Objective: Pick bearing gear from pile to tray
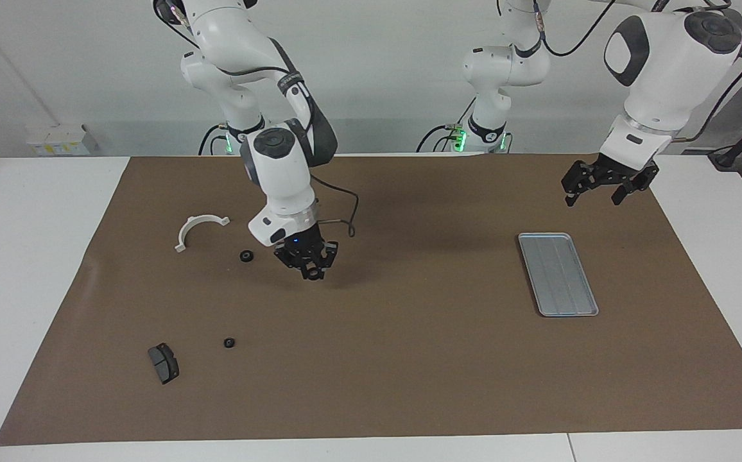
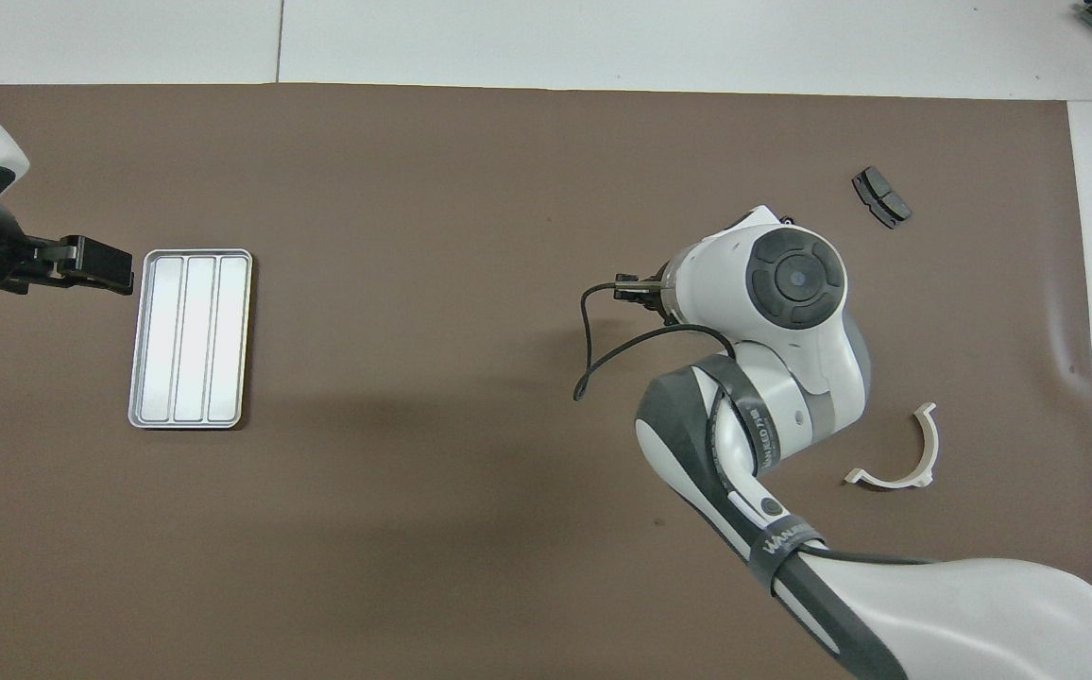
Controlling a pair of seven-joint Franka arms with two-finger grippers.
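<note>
The pile lies toward the right arm's end of the mat: a white half-ring bracket, a black ring beside it, a second black ring and a dark grey brake pad farther from the robots. My right gripper hangs just above the mat beside the nearer ring, shut on a small dark part at its fingertips. The silver grooved tray is empty. My left gripper waits open, raised over the mat beside the tray.
A brown mat covers the white table. In the overhead view the right arm hides both loose rings. A black cable loops from the right wrist.
</note>
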